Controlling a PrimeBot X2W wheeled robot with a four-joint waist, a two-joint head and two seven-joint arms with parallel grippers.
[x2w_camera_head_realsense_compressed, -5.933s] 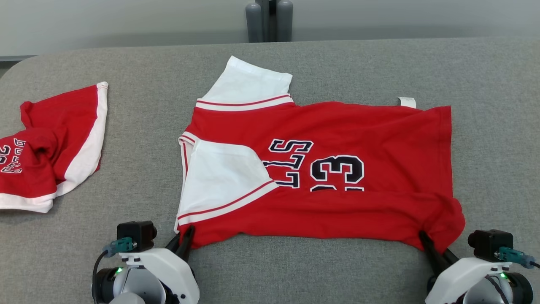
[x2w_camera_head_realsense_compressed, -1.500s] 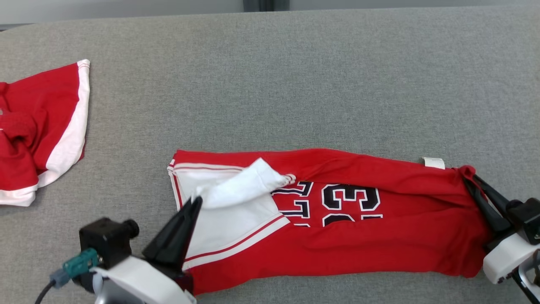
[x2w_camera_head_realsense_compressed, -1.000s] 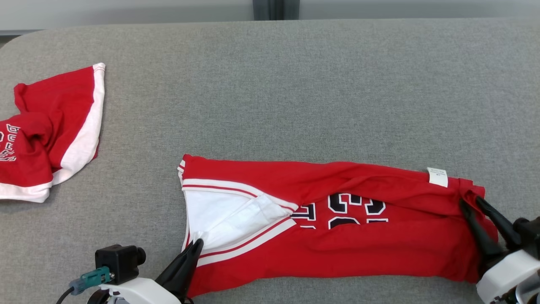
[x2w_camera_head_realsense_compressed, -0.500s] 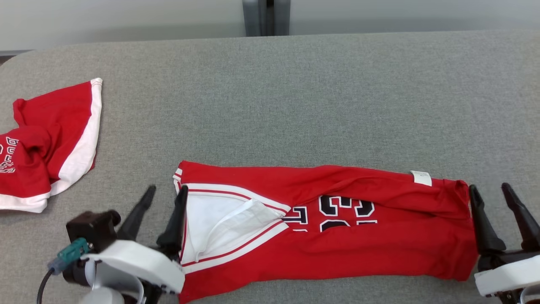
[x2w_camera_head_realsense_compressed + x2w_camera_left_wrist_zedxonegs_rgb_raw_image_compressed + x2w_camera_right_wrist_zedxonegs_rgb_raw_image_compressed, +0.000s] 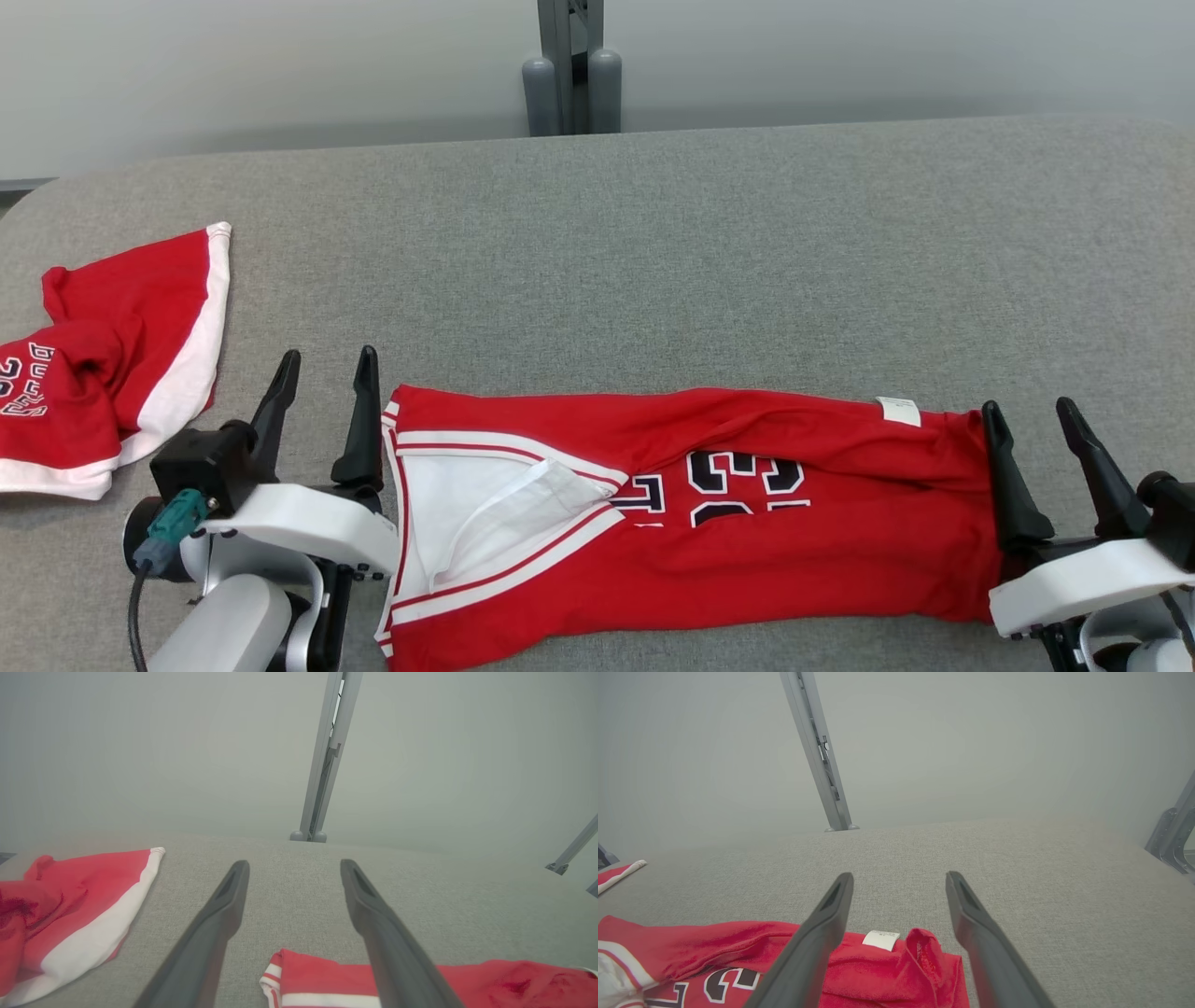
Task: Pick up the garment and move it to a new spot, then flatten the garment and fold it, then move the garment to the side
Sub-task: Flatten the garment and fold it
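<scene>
The garment (image 5: 747, 551), a red jersey with white sleeves and dark numbers, lies folded into a long strip near the front of the grey table (image 5: 653, 252). My left gripper (image 5: 329, 355) stands open at the strip's left end, fingers just off the collar corner and nothing between them. My right gripper (image 5: 1027, 406) stands open at the right end, its left finger over the hem. In the left wrist view the left gripper (image 5: 294, 863) straddles the garment's corner (image 5: 317, 975). The right gripper (image 5: 900, 875) hovers at the garment's hem (image 5: 887, 966), to the right of its white label (image 5: 881, 939).
A second red and white garment (image 5: 112, 373) lies crumpled at the table's left edge, also in the left wrist view (image 5: 70, 914). A grey metal post (image 5: 569, 65) stands behind the table's far edge. Bare grey cloth stretches behind the strip.
Both grippers carried the garment's edge over into a narrow strip, then opened and let go. The head view has also shifted.
</scene>
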